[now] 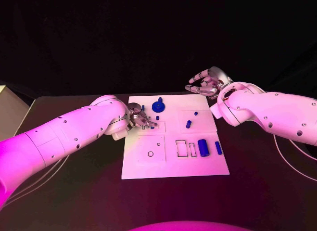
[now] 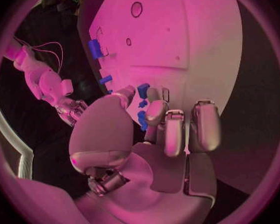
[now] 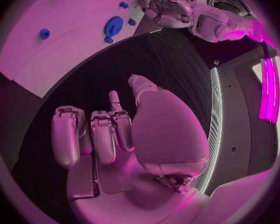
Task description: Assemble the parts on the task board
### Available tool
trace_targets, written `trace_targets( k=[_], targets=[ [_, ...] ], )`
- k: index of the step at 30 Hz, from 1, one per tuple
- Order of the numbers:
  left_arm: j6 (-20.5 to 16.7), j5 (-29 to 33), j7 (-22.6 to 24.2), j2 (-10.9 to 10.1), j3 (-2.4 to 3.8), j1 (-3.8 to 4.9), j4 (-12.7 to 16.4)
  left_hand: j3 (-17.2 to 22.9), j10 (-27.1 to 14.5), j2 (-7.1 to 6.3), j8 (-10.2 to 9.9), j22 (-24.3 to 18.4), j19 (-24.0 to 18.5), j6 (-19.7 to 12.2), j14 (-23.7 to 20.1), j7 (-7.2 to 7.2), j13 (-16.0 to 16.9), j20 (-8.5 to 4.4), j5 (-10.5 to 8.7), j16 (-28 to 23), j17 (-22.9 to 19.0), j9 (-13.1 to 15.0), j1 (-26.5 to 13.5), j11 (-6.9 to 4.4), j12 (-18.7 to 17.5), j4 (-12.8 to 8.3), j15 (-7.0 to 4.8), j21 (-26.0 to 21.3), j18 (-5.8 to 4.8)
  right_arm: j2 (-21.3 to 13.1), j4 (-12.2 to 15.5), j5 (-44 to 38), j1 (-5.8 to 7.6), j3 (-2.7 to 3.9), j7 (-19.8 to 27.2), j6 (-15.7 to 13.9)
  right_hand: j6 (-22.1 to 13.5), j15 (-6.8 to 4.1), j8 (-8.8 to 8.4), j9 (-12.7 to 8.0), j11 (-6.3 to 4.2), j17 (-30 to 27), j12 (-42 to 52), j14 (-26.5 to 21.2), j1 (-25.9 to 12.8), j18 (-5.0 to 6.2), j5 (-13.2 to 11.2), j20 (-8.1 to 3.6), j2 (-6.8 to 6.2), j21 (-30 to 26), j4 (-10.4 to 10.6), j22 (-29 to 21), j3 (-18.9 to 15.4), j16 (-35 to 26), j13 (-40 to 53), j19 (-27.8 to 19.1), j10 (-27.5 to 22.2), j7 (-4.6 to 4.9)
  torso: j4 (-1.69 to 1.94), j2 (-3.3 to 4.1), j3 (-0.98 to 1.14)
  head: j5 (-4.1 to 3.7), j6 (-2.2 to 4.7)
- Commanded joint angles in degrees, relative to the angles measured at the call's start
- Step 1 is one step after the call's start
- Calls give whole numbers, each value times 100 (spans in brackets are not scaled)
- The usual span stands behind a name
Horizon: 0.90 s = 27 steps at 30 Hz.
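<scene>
The white task board (image 1: 173, 163) lies in the middle of the black table. My left hand (image 1: 139, 119) hovers over the board's far left part; its thumb and a finger (image 2: 156, 110) pinch a small blue part (image 2: 142, 119), with further small blue pieces (image 2: 143, 89) just beyond the fingertips. A round blue part (image 1: 158, 106) stands near the far edge, two small pegs (image 1: 188, 123) near the middle, and a thick blue cylinder (image 1: 202, 147) beside a thin one (image 1: 218, 147) at the near right. My right hand (image 1: 205, 83) hovers past the board's far right corner, fingers curled, holding nothing.
Outlined slots (image 1: 181, 148) and a round hole (image 1: 150, 154) mark the board's near half. A pale box (image 1: 4, 110) stands at the table's left edge. Cables (image 1: 290, 159) hang under my right arm. Dark table (image 1: 262, 192) surrounds the board.
</scene>
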Motion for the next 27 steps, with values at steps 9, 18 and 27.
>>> trace_targets(
  k=[9, 18, 27],
  targets=[
    [-97, 224, -41, -70, 12, -28, 85, -204, -54, 23, -14, -10, -2, -2, 535, 21, -23, -2, -31, 28, 1349, 30, -136, 2, -9, 9, -24, -30, -51, -1, 7, -46, -16, 2, 57, 57, -42, 6, 8, -5, 1, 1485, 18, 601, -56, -6, 54, -8, -10, -12, -5, 739, 41, 13, 1062, 339, 116, 15, -4, 1, -1, -3, 10],
    [-183, 455, 15, -169, 281, -29, 222, -357, -177, 95, -73, -146, -92, -114, 508, 52, -187, 8, -28, -21, 1272, 39, -85, 30, -118, 2, -8, -105, -22, -6, 6, -45, -24, 2, 62, 50, -42, 6, 8, -5, 1, 1485, 18, 601, -56, -6, 54, -8, -10, -12, -5, 739, 41, 13, 1062, 339, 116, 15, 1, -3, 4, -6, 36],
    [-217, 513, 83, -320, 681, -27, 307, -526, -524, 255, -274, -364, -242, -314, 464, 159, -677, 75, -23, -95, 1159, -27, 163, 123, -454, -3, 71, -237, 24, -16, 5, -45, -27, 2, 67, 44, -42, 6, 8, -5, 1, 1485, 18, 601, -56, -6, 54, -8, -10, -12, -5, 739, 41, 13, 1062, 339, 116, 15, 4, -4, 8, -6, 70]
  ],
)
